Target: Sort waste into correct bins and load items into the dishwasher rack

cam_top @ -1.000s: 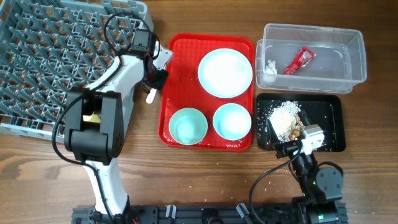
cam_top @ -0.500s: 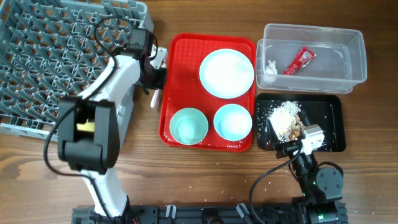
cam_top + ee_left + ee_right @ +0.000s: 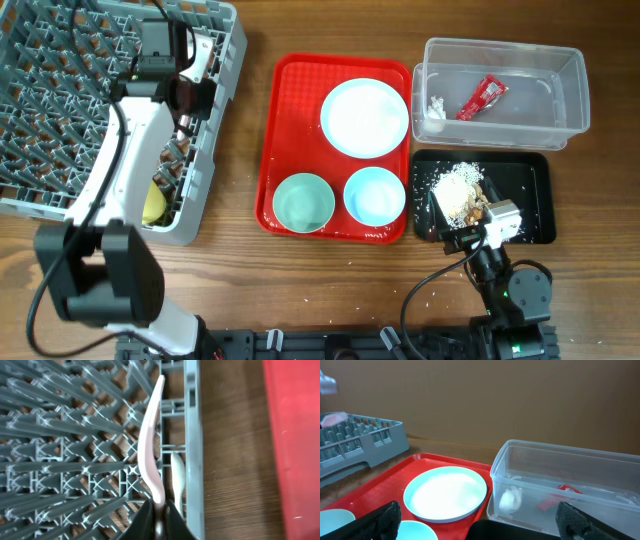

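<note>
My left hand [image 3: 159, 516] clenches a slim white plastic cutlery piece [image 3: 149, 447] over the grey plastic lattice dishwasher rack [image 3: 193, 430], just inside its wall. My right hand [image 3: 482, 527] hangs released.

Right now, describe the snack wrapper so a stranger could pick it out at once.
Find the clear plastic tub at the far right, just beyond the black tray. Two things lie inside it. The wrapper is the shiny red strip lying at a slant, not the small white tissue scrap by the tub's left wall.
</note>
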